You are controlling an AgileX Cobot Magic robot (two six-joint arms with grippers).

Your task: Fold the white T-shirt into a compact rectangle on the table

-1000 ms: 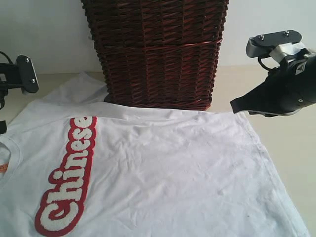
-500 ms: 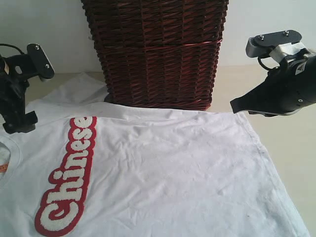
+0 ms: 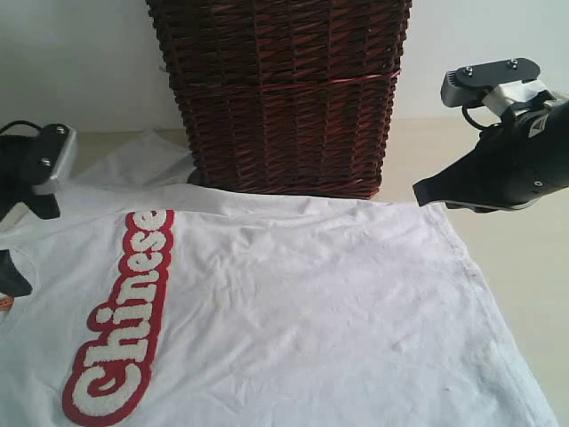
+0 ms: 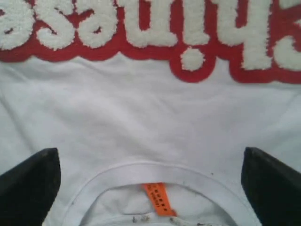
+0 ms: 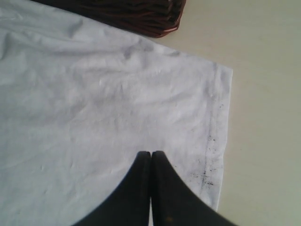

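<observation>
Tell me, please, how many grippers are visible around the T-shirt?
2. The left gripper, wide open, hangs over the white T-shirt at its collar, by the orange neck tag; the right gripper, shut, hangs over a hem corner near the wicker basket.

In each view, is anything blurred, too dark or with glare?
Exterior view: even soft light, no glare, white T-shirt sharp. Left wrist view: lettering slightly soft, left gripper dark. Right wrist view: clear, right gripper black, no detail.
</observation>
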